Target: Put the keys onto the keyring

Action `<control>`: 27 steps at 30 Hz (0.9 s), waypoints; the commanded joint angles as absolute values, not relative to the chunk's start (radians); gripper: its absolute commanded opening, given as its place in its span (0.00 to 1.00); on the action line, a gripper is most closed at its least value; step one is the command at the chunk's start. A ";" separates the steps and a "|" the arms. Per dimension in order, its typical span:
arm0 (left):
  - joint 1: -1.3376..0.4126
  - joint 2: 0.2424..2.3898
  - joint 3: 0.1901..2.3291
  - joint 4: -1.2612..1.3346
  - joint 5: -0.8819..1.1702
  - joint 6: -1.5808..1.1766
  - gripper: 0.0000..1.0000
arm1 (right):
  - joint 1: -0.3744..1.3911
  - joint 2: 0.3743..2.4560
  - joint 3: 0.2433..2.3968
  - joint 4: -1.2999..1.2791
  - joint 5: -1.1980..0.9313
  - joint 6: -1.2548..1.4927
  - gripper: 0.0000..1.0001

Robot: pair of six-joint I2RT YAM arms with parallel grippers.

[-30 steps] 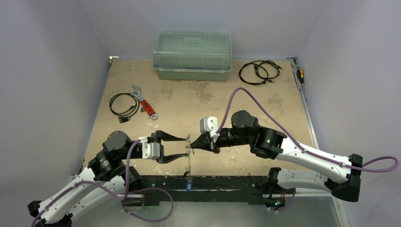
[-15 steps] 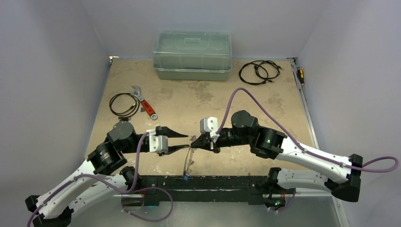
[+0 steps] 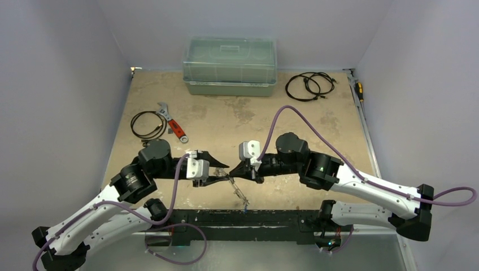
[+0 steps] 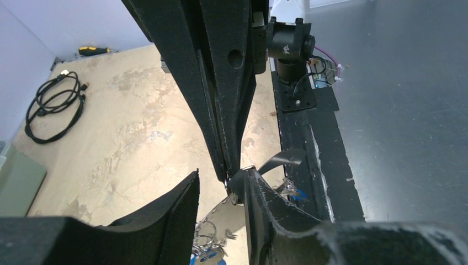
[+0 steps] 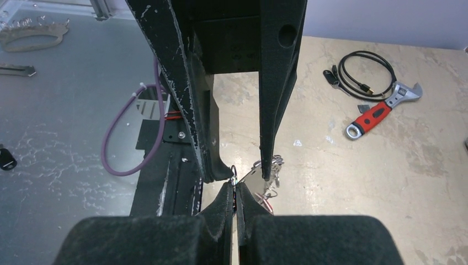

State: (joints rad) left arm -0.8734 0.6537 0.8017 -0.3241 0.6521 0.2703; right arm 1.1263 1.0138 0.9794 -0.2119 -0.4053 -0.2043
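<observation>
The keyring (image 3: pixel 240 192) is a flat silver plate slanting down to the right from the point where both grippers meet. My right gripper (image 3: pixel 233 172) is shut on its upper end, and a small ring pokes out past the fingertips (image 5: pixel 234 172). My left gripper (image 3: pixel 227 173) faces it with its fingers partly open around the plate. One finger (image 5: pixel 266 160) rests against the far edge of the keyring (image 5: pixel 253 175). Keys hang at the plate's lower end on small rings, one with a blue tag (image 4: pixel 208 255) and one with a red tag (image 5: pixel 266 205).
At the back stands a clear lidded plastic box (image 3: pixel 230 66). Black cable coils lie at back right (image 3: pixel 309 86) and at left (image 3: pixel 148 124), next to a red-handled wrench (image 3: pixel 173 125). A yellow-handled screwdriver (image 3: pixel 358 90) lies by the right wall. A black rail (image 3: pixel 271 217) runs under the grippers.
My left gripper has moved right to the right gripper's tip while narrowing its jaws. The keyring has swung from hanging straight down to slanting right. The right arm stayed put.
</observation>
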 commanded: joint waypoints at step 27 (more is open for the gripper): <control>-0.874 0.684 0.805 -0.320 0.589 0.234 0.32 | 1.127 0.974 1.006 -0.136 -0.371 -0.224 0.00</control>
State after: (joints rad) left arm -0.8734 0.6876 0.8074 -0.3557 0.6086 0.2447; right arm 1.1263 1.0115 0.9794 -0.2108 -0.3828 -0.2104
